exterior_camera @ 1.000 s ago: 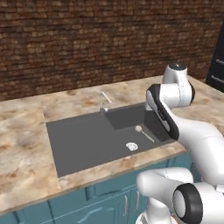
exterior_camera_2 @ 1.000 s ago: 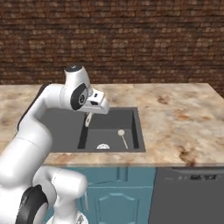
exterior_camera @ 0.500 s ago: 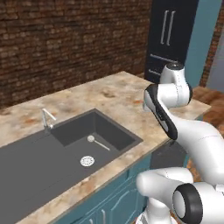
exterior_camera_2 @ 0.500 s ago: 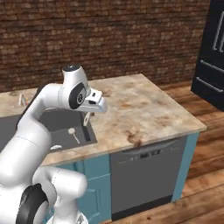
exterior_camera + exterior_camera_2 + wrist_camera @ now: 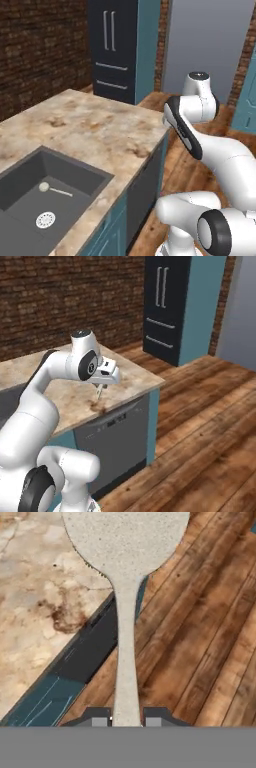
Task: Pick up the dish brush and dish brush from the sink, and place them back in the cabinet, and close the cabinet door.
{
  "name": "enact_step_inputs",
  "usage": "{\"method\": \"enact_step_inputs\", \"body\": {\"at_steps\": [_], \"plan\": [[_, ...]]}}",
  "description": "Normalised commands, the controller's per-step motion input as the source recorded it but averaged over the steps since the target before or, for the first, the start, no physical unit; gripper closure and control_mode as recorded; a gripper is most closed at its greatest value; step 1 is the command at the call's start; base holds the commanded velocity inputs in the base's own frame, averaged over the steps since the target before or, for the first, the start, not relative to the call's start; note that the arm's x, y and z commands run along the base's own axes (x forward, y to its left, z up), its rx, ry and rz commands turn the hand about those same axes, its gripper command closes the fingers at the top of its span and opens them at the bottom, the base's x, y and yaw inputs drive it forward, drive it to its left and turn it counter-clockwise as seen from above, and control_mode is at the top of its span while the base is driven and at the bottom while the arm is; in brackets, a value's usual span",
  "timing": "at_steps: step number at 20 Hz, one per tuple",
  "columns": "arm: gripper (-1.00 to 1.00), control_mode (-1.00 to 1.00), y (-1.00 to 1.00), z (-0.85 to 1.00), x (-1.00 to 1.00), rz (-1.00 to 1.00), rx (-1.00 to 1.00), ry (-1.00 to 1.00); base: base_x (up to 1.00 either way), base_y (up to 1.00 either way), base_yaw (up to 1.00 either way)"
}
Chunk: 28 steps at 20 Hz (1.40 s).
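Hand view: gripper (image 5: 126, 721) clamps dish brush (image 5: 125, 572) over counter (image 5: 35, 612) edge; second brush (image 5: 54, 189) in sink (image 5: 30, 200).

The arm (image 5: 47, 381) consists of glossy white rounded link shells joined by dark grey to black joint bands. A round grey cap tops the upper joint. A black curved strip runs along one link. The base carries bulbous white housings with a black ring joint. The white hand ends in two small dark fingers (image 5: 98, 718).
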Motion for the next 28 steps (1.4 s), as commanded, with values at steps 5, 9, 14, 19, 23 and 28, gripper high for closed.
{"method": "enact_step_inputs", "body": {"at_steps": [5, 9, 14, 19, 23, 28], "plan": [[1.00, 1.00, 0.00, 0.00, 0.00, 0.00, 0.00, 0.00, 0.00, -0.47, -0.57], [1.00, 1.00, 0.00, 0.00, 0.00, 0.00, 0.00, 0.00, 0.00, -0.48, -0.55], [1.00, 1.00, 0.00, 0.00, 0.00, 0.00, 0.00, 0.00, 0.00, -0.46, -0.54], [1.00, 1.00, 0.00, 0.00, 0.00, 0.00, 0.00, 0.00, 0.00, -0.43, -0.53], [1.00, 1.00, 0.00, 0.00, 0.00, 0.00, 0.00, 0.00, 0.03, -0.40, -0.51], [1.00, 1.00, 0.00, 0.00, 0.00, 0.00, 0.00, 0.00, 0.05, -0.38, -0.50]]}}
